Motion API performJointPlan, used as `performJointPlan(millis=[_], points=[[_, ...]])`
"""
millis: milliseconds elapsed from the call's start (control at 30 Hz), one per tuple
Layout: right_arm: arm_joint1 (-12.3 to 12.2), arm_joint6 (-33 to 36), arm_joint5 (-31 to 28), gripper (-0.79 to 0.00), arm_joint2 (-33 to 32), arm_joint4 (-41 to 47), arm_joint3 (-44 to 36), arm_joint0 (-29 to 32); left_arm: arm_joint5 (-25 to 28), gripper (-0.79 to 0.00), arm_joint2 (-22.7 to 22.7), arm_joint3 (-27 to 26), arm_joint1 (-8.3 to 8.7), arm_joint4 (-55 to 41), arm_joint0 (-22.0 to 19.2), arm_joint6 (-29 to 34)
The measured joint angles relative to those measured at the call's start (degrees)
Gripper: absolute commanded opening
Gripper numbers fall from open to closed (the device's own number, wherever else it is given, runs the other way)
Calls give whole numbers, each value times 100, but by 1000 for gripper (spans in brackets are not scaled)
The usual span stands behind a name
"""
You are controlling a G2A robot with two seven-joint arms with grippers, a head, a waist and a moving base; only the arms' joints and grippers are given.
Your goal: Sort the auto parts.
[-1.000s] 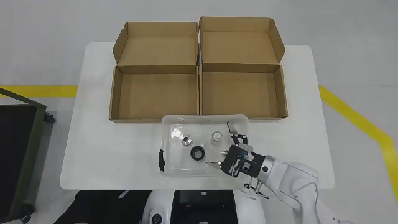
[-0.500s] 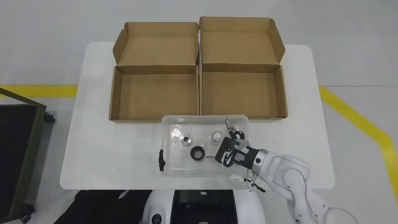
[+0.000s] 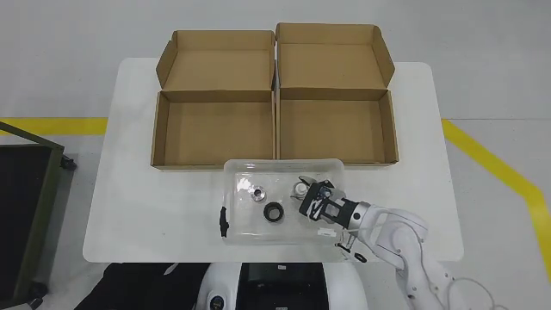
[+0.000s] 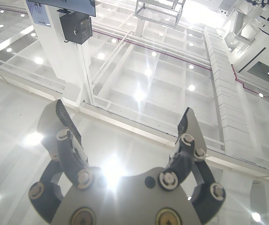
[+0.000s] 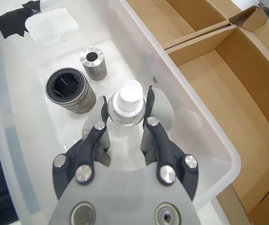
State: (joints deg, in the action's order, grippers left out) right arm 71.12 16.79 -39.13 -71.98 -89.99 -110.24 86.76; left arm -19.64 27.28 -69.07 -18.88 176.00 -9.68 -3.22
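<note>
A clear plastic bin (image 3: 284, 163) at the table's front holds three parts. A black-ringed bearing (image 5: 70, 90) stands beside a plain metal sleeve (image 5: 93, 65), and next to them is a bottle with a white cap (image 5: 128, 99). My right gripper (image 5: 126, 105) is down inside the bin, its two fingers pressed against either side of the white-capped bottle (image 3: 299, 189). From above, the bearing (image 3: 274, 212) and sleeve (image 3: 256, 195) lie just left of that gripper (image 3: 304, 196). My left gripper (image 4: 122, 120) is open, holds nothing and points up at the ceiling.
Two open, empty cardboard boxes sit side by side behind the bin, the left box (image 3: 215, 129) and the right box (image 3: 331, 129), with lids folded back. Black tape (image 3: 223, 221) marks the bin's left rim. Bare white table lies on both sides of the bin.
My right gripper moved left and forward into the bin, and its wide-open fingers narrowed around the white-capped bottle. The parts have stayed in place.
</note>
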Motion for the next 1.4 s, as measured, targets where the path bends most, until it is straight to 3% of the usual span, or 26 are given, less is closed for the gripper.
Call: performJointPlan(millis=[67,567,767,1000,1400], points=[[-10,-5,-13,-785,-5,33,-18,2,0,0,0,0,0,0,0,0],[-120,-487,-230,-785,-166,403,-832,221,0,0,0,0,0,0,0,0],[-113,-916,63,-785,-217,1044,-903,219,0,0,0,0,0,0,0,0],[-110,-1482,-56,-785,-233,2009,-984,70,0,0,0,0,0,0,0,0],[-108,-2214,87,-785,-193,2455,-1474,-3,0,0,0,0,0,0,0,0]])
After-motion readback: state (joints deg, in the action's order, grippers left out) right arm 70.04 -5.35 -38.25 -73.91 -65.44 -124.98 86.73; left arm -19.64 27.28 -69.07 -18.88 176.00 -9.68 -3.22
